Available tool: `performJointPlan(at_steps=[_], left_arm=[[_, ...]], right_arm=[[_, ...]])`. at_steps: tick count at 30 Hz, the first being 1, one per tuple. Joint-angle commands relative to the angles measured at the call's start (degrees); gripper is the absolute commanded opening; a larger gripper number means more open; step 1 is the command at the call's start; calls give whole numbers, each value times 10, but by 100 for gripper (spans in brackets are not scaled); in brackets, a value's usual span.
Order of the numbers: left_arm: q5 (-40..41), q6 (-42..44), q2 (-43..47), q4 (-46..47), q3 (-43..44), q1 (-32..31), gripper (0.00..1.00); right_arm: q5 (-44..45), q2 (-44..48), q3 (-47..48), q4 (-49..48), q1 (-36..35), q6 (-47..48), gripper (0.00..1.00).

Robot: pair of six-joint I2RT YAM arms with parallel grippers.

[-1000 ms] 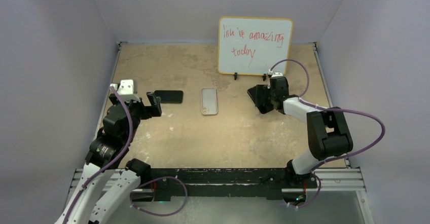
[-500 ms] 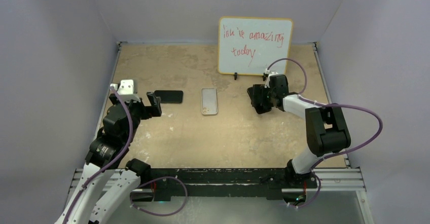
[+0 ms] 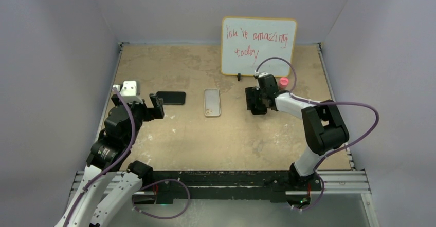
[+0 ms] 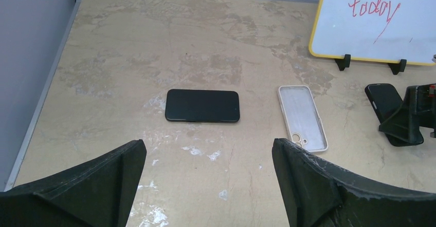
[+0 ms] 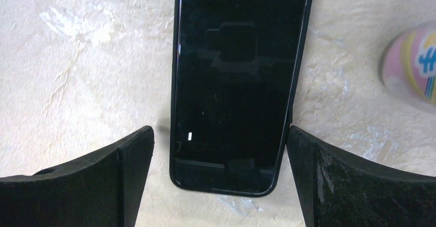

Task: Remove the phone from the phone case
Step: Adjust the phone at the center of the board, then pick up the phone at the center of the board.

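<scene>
A black phone [image 5: 239,83] in a dark phone case, whose rim [image 5: 176,83] frames it, lies flat on the table right of centre. My right gripper [image 5: 220,134] hovers over its near end, open, one finger on each side and the right one touching the case. Seen from the left wrist, that phone [image 4: 384,97] is partly hidden behind the right gripper [image 4: 414,115]. From above, the right gripper [image 3: 255,100] covers it. My left gripper [image 3: 156,105] stands open and empty at the left [image 4: 208,150].
A second black phone [image 3: 170,97] lies in front of the left gripper, with an empty white case [image 3: 212,102] to its right. A whiteboard [image 3: 258,46] stands at the back. A small pink object [image 3: 283,81] sits just right of the right gripper.
The right arm has swung left, carrying its open gripper leftward over the cased phone and uncovering the pink object. The left arm has not moved.
</scene>
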State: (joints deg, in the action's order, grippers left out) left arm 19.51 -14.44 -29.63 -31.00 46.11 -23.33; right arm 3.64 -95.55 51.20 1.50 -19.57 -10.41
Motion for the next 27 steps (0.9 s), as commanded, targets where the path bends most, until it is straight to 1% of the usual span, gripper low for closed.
performJointPlan(at_steps=[1,6,9,13,16,18,21,22,27], left_arm=[[-6,11,2,13,-4,-2,98],[-9,11,5,14,-5,-2,98],[-16,11,7,17,-7,-2,97],[-36,6,7,23,-9,-1,97],[-63,-4,5,28,-11,-1,97],[-86,-22,0,34,-12,-1,97],[-146,-50,-14,44,-13,-1,97],[-163,-62,-21,48,-14,-1,97],[-257,-127,-61,103,-44,-1,97]], right_arm=[[77,-31,50,35,-12,-2,99],[84,-55,69,36,-12,-11,97],[84,-69,79,42,-12,-12,93],[63,-69,78,55,-15,-9,80],[51,-53,61,56,-21,-10,70],[27,-40,45,53,-25,-16,62],[-7,-18,21,37,-32,-29,50],[-24,-8,13,29,-34,-35,44],[-79,26,-40,-26,-49,-80,26]])
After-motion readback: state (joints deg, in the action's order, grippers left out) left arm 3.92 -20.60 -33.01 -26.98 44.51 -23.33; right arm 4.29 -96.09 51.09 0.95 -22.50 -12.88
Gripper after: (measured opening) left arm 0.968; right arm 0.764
